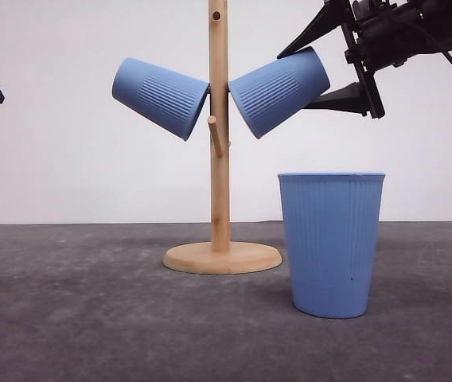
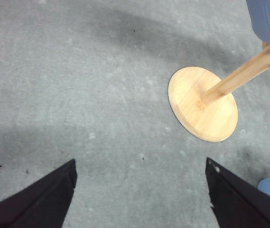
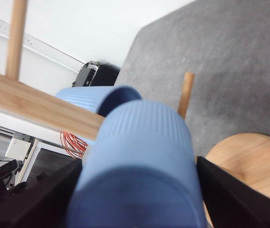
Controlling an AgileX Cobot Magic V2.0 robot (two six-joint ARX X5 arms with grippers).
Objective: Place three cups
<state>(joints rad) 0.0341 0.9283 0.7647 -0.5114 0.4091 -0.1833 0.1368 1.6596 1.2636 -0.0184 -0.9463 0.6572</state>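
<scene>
Two blue cups hang mouth-inward on the pegs of a wooden cup tree (image 1: 220, 119). The left cup (image 1: 161, 95) hangs free on its peg. My right gripper (image 1: 294, 79) is shut on the right cup (image 1: 280, 90), one finger above it and one below. In the right wrist view that cup (image 3: 139, 171) sits tight between both fingers (image 3: 235, 199), with the other hung cup (image 3: 94, 97) behind the pole. A third cup (image 1: 332, 243) stands upright on the table to the right of the tree. My left gripper (image 2: 139, 190) is open over bare table, away from every cup.
The tree's round wooden base (image 1: 222, 257) rests on the grey table (image 1: 91, 318); a spare peg (image 1: 215, 134) juts out low on the pole. From the left wrist the base (image 2: 203, 103) lies ahead. A white wall stands behind.
</scene>
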